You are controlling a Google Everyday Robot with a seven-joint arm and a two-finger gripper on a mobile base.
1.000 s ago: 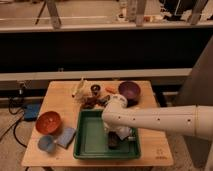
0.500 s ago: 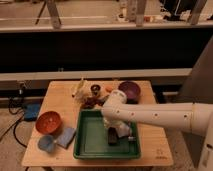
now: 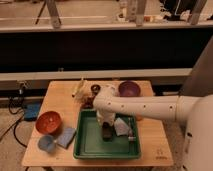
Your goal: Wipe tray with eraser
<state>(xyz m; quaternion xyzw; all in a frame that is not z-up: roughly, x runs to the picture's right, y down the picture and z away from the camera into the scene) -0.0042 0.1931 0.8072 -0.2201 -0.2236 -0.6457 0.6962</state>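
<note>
While the gripper [image 3: 107, 129] stays clenched on the eraser [image 3: 107, 133] inside the green tray [image 3: 90, 147], watch your stroke: the pale grey piece [image 3: 121, 127] just beside could snag or get shoved.

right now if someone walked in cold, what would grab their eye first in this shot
The long white arm reaches in from the right across the wooden table, and its gripper is down inside the green tray at the table's front, shut on the dark eraser pressed to the tray floor. Next come the colours: an orange-red bowl left of the tray and a purple bowl behind it.
</note>
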